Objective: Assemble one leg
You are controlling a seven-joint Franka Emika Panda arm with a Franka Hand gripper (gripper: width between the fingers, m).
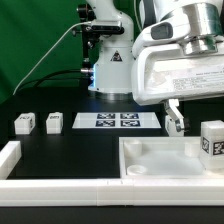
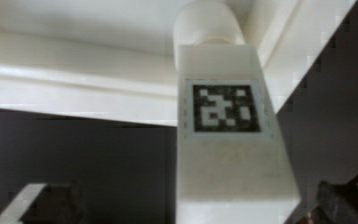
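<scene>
In the wrist view a white leg point(image 2: 229, 150) with a black-and-white marker runs between my fingers. Its far rounded end reaches the white tray-like tabletop point(image 2: 69, 80). My gripper point(image 2: 194, 205) is open. The fingers point(image 2: 43, 205) stand on either side of the leg, with a wide dark gap on one side and a narrow one on the other. In the exterior view my gripper point(image 1: 176, 122) hangs over the right side of the tabletop point(image 1: 150, 160). The same leg point(image 1: 211, 140) stands at the exterior view's right. Two more legs point(image 1: 24, 124) point(image 1: 54, 122) sit at the left.
The marker board point(image 1: 118, 121) lies in the middle at the back. A white raised border point(image 1: 12, 158) runs along the exterior view's left and front. The robot base point(image 1: 108, 65) stands behind the marker board.
</scene>
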